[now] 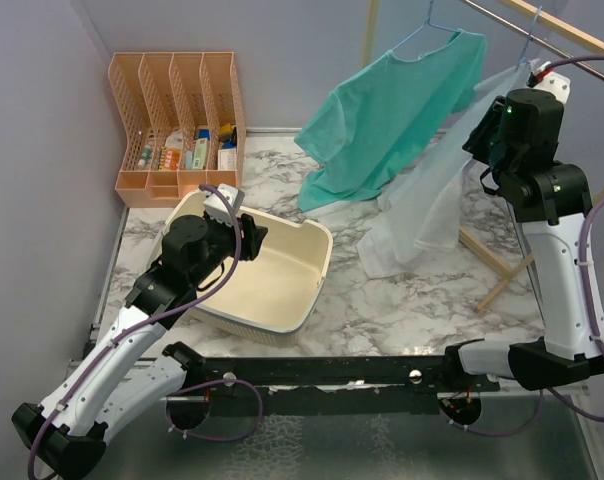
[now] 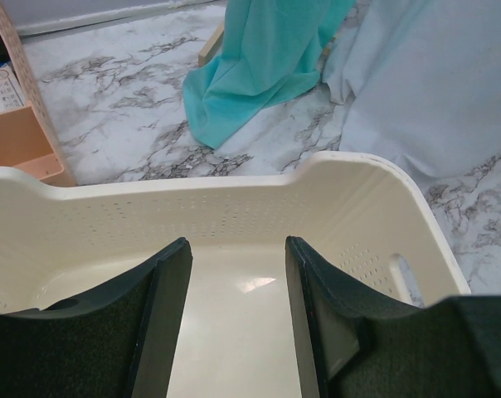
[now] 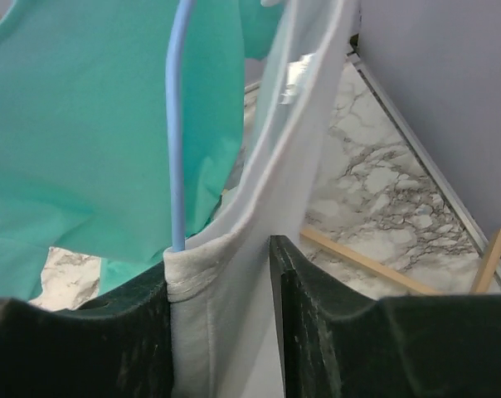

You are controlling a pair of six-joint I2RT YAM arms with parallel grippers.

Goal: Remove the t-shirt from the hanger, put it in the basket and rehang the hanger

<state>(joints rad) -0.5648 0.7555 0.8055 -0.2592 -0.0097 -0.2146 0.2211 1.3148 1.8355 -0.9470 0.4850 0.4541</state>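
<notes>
Right tool (image 3: 219,265) pinches the white t-shirt (image 3: 292,124) at its collar hem, w/ the blue hanger wire (image 3: 176,124) running down into that hem just beside one finger. Shirt hangs on the hanger, bottom edge draped on the worktop (image 2: 134,108), next to a green t-shirt (image 3: 68,124). Left tool (image 2: 238,274) is spread, poised over the cream basket (image 2: 234,207).

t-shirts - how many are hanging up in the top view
2. A teal t-shirt hangs at the back centre, its hem pooled below. A white t-shirt hangs just right of it, partly in front of it. No others show, though the draped cloth could hide something.
</notes>
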